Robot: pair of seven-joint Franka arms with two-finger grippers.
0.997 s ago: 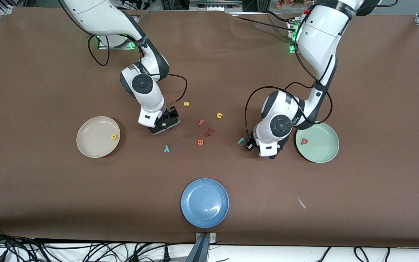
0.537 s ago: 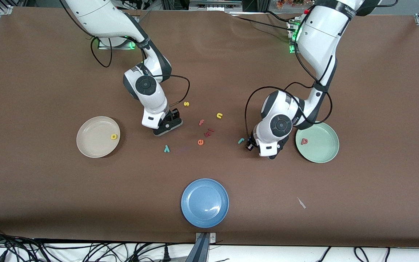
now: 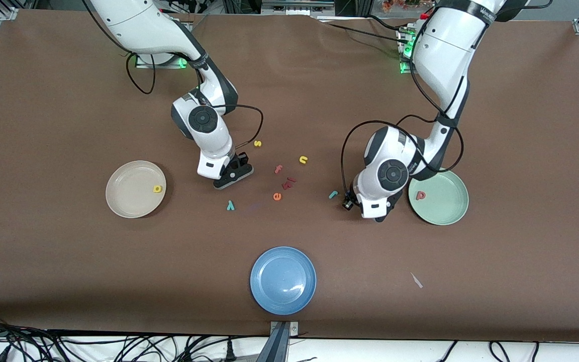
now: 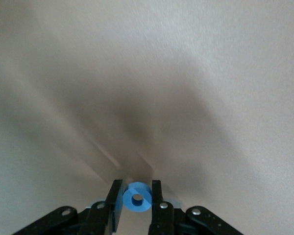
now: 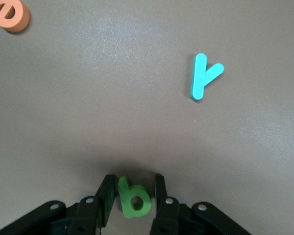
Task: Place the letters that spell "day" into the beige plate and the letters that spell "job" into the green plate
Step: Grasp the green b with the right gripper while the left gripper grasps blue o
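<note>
My left gripper (image 4: 137, 193) is shut on the blue o (image 4: 137, 198), low over the table between the teal j (image 3: 333, 194) and the green plate (image 3: 445, 208). The salmon b (image 3: 420, 195) lies in that plate. My right gripper (image 5: 132, 188) is down at the table with the green a (image 5: 134, 198) between its fingers. One finger touches the a and a thin gap remains at the other. The teal y (image 5: 203, 76) lies close by, nearer the front camera (image 3: 230, 205). The yellow d (image 3: 157, 189) rests in the beige plate (image 3: 128, 198).
A blue plate (image 3: 283, 279) sits near the table's front edge. Loose letters lie mid-table: an orange e (image 3: 277, 196), a salmon f (image 3: 278, 169), a yellow s (image 3: 257, 143), a yellow n (image 3: 303, 160) and dark red pieces (image 3: 288, 182). A pale scrap (image 3: 416, 280) lies toward the left arm's end.
The right hand has shifted a little toward the loose letters and its jaws have narrowed around the green a. The left jaws have closed on the blue o.
</note>
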